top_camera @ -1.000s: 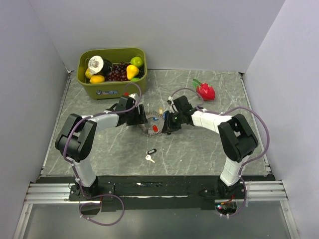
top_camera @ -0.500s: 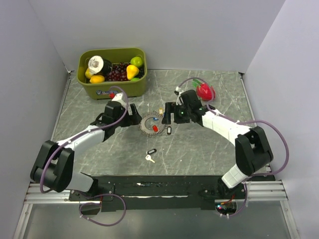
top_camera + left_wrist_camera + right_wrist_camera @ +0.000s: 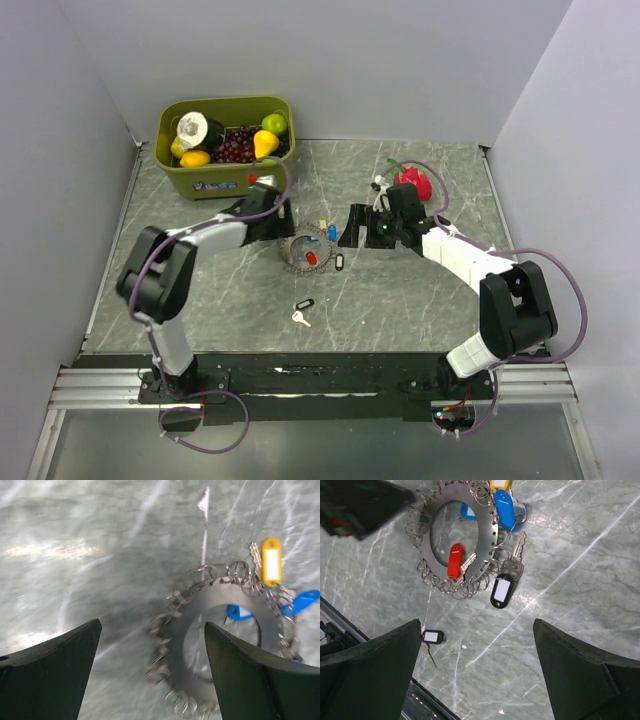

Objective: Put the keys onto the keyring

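The keyring is a flat grey disc edged with many small wire rings, lying mid-table. On it or against it lie keys with red, blue, yellow and black tags. Another black-tagged key and a pale key lie loose nearer the arms. My left gripper hovers open at the disc's left rim, holding nothing. My right gripper stands open just right of the disc. In the right wrist view the red tag, black tag and a silver key show.
A green bin of toy fruit stands at the back left. A red toy fruit lies behind the right arm. Grey walls close in the table on the left, back and right.
Both grippers have opened and pulled back from the disc. The right one has moved away to the right, and the black-tagged key now lies uncovered at the disc's right edge.
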Available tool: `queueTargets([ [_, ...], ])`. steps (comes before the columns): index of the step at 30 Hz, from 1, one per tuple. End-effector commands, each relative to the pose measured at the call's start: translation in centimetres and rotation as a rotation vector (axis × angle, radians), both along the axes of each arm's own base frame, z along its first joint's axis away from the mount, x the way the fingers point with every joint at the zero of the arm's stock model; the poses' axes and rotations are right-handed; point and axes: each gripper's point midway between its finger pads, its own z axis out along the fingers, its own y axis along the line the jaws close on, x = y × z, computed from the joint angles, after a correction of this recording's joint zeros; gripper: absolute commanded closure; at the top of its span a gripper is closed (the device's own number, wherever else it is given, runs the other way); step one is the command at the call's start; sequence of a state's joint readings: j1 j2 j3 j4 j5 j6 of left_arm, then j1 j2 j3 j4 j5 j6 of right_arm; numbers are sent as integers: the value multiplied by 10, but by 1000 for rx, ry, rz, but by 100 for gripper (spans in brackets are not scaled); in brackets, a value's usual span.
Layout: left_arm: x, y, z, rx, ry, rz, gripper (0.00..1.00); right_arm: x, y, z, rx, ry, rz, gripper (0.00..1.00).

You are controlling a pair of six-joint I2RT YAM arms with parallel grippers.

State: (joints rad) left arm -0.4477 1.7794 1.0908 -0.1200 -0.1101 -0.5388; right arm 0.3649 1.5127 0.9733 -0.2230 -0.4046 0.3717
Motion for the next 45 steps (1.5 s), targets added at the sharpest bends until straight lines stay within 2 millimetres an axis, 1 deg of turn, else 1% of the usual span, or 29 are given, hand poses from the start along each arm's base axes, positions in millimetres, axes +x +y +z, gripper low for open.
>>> queueTargets([
  [1,-7,-17,-8,251,27,-7,13,3,-8,14,-12,-48,-19,1],
  [2,-3,-21,-14,293,38,-7,14,2,-10,14,-18,-44,-23,1],
  [3,-6,-16,-20,359,57,7,15,2,-12,14,-23,-46,-29,1],
  [6,-10,-24,-36,443,89,-13,20,1,-15,13,-36,-45,-34,1],
  [8,-12,-31,-44,466,95,-47,25,1,-17,13,-41,-44,-36,1],
  [9,-14,-37,-44,462,91,-64,30,1,-18,13,-44,-43,-39,1],
  [10,-16,-48,-45,443,81,-95,31,2,-19,14,-46,-48,-41,1],
  [11,-19,-53,-47,442,80,-125,33,2,-19,15,-48,-50,-43,1],
  [13,-24,-71,-45,422,52,-179,35,2,-22,16,-49,-54,-54,1],
  [16,-35,-87,-46,434,23,-250,36,3,-24,18,-46,-63,-70,1],
  [19,-40,-99,-40,442,-22,-286,36,6,-29,19,-47,-71,-93,1],
  [21,-40,-106,-31,403,-54,-301,36,8,-32,15,-50,-61,-102,1],
  [22,-43,-106,-22,375,-72,-305,36,9,-32,14,-50,-59,-107,1],
  [24,-44,-116,-9,312,-110,-334,32,13,-34,8,-64,-43,-115,1],
  [27,-43,-114,14,243,-140,-321,28,17,-39,2,-98,-25,-140,1],
  [28,-40,-108,24,221,-150,-308,26,18,-40,-1,-107,-19,-143,1],
  [31,-34,-96,40,152,-157,-273,21,23,-42,-12,-138,12,-154,1],
  [32,-34,-93,43,131,-154,-260,20,22,-42,-23,-152,44,-152,1],
  [34,-32,-84,48,76,-142,-255,19,24,-36,-28,-159,66,-132,1],
  [35,-32,-81,48,48,-133,-246,19,23,-34,-36,-173,91,-125,1],
  [37,-29,-70,47,-8,-119,-229,20,22,-24,-42,-183,98,-104,2],
  [38,-33,-73,45,-63,-94,-246,20,21,-22,-50,-191,117,-100,2],
  [39,-32,-71,45,-91,-88,-240,22,24,-20,-51,-183,120,-107,4],
  [40,-33,-62,39,-119,-66,-229,22,25,-17,-55,-180,129,-105,5],
  [41,-35,-68,41,-184,-54,-251,23,24,-13,-62,-169,150,-93,10],
  [42,-33,-62,38,-208,-42,-240,24,28,-10,-62,-160,152,-97,14],
  [43,-37,-61,31,-227,-19,-241,25,30,-8,-65,-155,154,-93,17],
  [44,-39,-63,30,-258,-1,-246,25,30,-5,-71,-144,174,-81,25],
  [45,-39,-61,26,-264,13,-241,27,31,-2,-71,-140,174,-78,29],
])
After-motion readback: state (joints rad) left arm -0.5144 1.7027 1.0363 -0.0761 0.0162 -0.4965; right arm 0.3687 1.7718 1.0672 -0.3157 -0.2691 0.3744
